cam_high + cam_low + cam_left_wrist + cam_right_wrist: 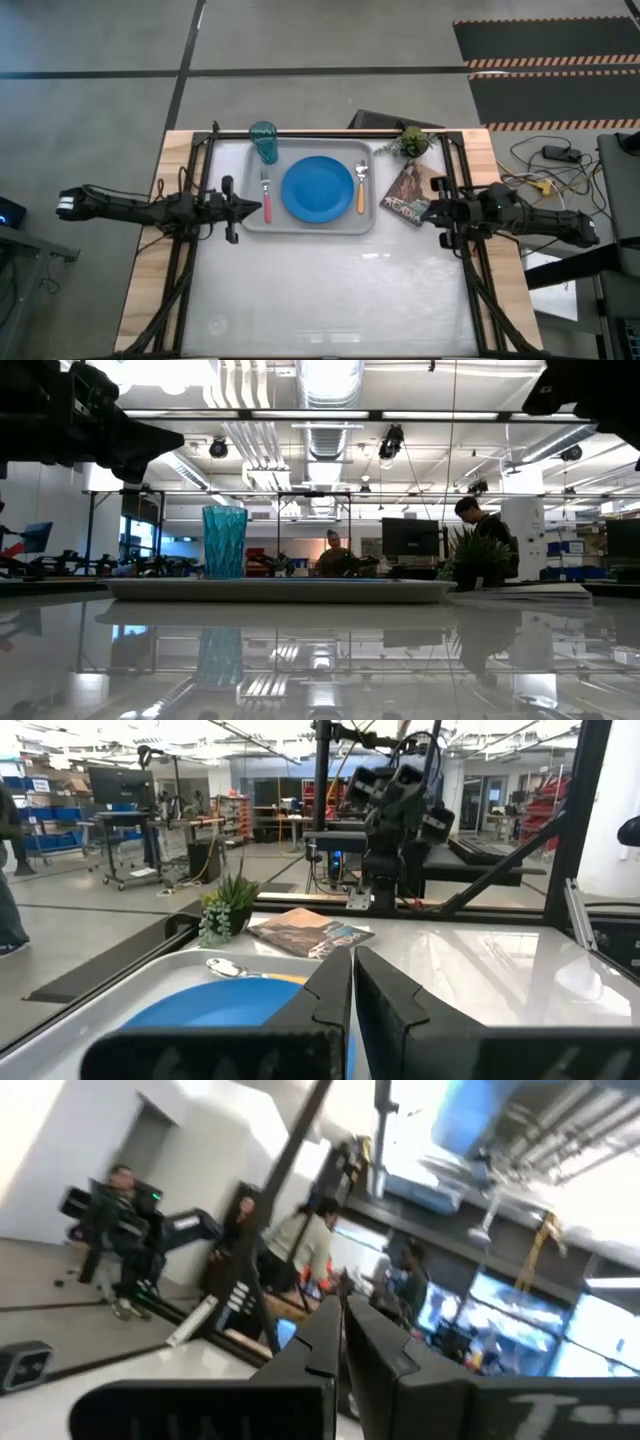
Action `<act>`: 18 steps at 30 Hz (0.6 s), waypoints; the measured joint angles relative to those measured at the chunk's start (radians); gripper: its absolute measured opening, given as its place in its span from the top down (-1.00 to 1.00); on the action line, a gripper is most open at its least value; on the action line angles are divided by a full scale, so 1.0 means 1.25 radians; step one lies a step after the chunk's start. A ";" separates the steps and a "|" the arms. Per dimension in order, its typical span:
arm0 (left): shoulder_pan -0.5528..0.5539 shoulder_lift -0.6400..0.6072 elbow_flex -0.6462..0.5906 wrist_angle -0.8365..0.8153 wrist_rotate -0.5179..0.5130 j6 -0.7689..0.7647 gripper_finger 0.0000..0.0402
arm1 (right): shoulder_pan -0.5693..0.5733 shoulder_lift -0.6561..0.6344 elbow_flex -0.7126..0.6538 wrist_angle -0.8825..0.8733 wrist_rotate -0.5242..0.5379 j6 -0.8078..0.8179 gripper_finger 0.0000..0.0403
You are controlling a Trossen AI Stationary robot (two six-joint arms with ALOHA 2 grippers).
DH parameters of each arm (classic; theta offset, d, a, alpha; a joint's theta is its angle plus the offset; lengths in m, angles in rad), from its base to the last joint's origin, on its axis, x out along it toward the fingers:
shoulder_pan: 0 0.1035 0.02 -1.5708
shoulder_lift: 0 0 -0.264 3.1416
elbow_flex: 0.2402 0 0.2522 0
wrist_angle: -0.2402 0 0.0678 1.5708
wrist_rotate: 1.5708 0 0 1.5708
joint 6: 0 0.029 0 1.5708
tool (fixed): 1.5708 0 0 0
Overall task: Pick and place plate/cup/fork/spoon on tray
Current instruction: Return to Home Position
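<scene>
As plate [317,189], cup [264,141], fork [266,193] and spoon [361,187] are sitting on the tray [310,226], left tool [260,208] and right tool [425,212] are flanking it, narrow, empty.

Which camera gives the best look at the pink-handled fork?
The high view: the fork lies in full on the tray, just beside the plate. In the low view the tray's rim hides it. Neither wrist view shows it.
</scene>
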 joint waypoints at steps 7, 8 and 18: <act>0.000 0.027 0.000 0.000 0.000 0.000 1.00 | 0.000 -0.074 0.000 -0.024 -0.086 0.019 0.96; 0.000 0.032 0.000 0.000 0.000 0.000 1.00 | 0.000 -0.085 0.000 -0.043 -0.086 0.020 0.96; 0.000 0.078 -0.001 0.000 0.000 0.000 1.00 | 0.000 -0.162 -0.001 -0.116 -0.197 0.032 0.96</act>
